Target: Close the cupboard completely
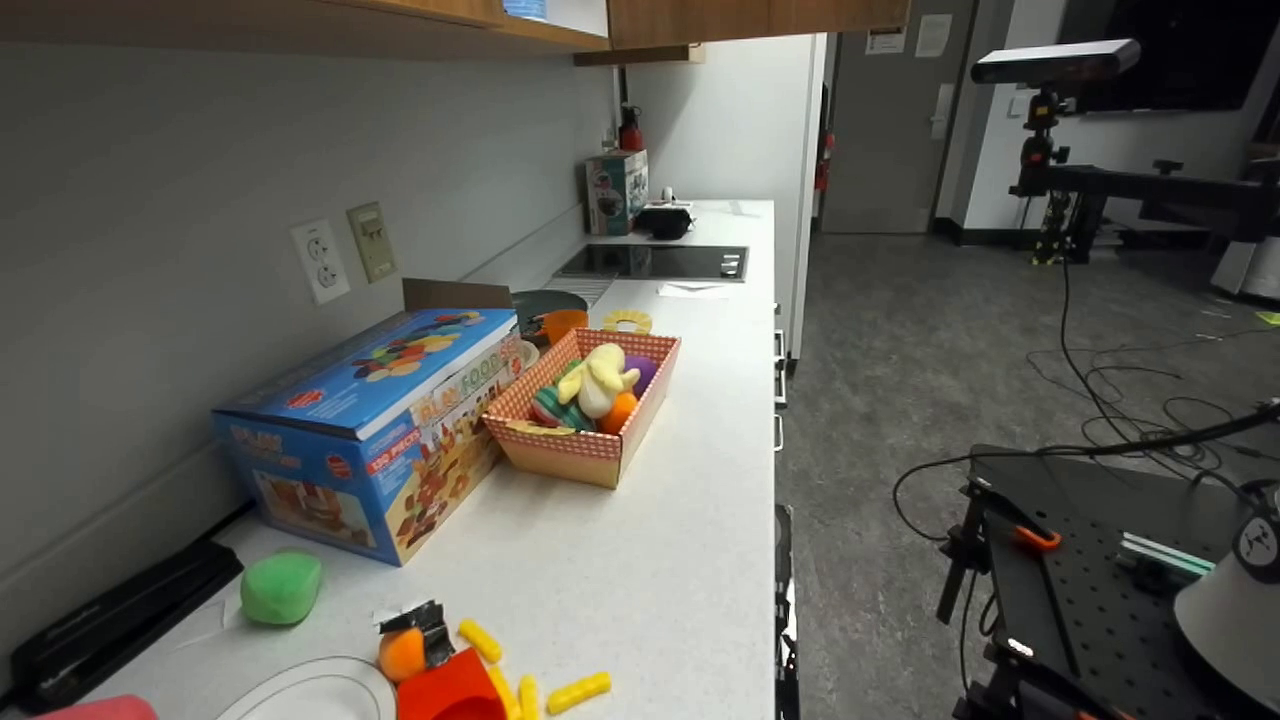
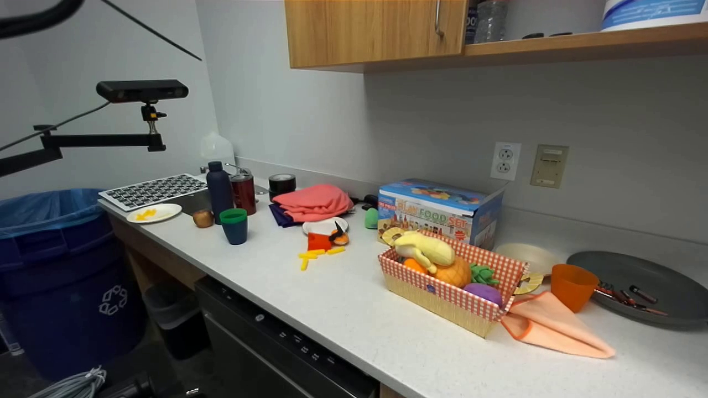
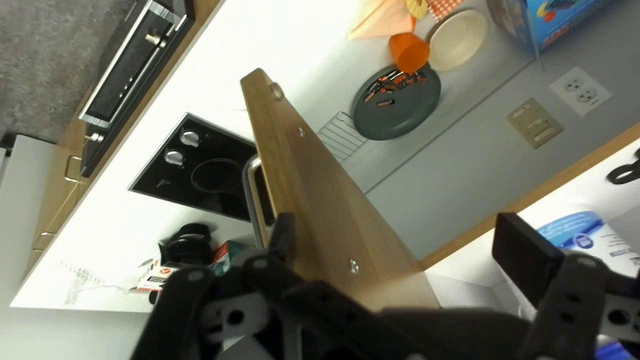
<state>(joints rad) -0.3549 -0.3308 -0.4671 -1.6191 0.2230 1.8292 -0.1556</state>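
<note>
The light wooden cupboard hangs over the counter in both exterior views (image 1: 420, 22) (image 2: 376, 33). One door (image 1: 760, 18) stands swung open, its lower part showing at the top of that exterior view. In the wrist view the open door (image 3: 330, 200) slants through the middle, with its inner face and a metal handle (image 3: 252, 200) on its far side. The cupboard's lower edge (image 3: 575, 172) runs to the right. My gripper (image 3: 400, 235) is open and empty. Its left finger overlaps the door near the handle; I cannot tell whether they touch. The gripper is out of both exterior views.
Below is the white counter (image 1: 700, 520) with a blue play food box (image 1: 330, 430), a checked basket (image 2: 437, 304), a dark plate (image 3: 395, 110) and an orange cup (image 3: 409, 52). A white-blue container (image 3: 595, 240) stands on the cupboard shelf. A cooktop (image 3: 200, 165) lies beyond the door.
</note>
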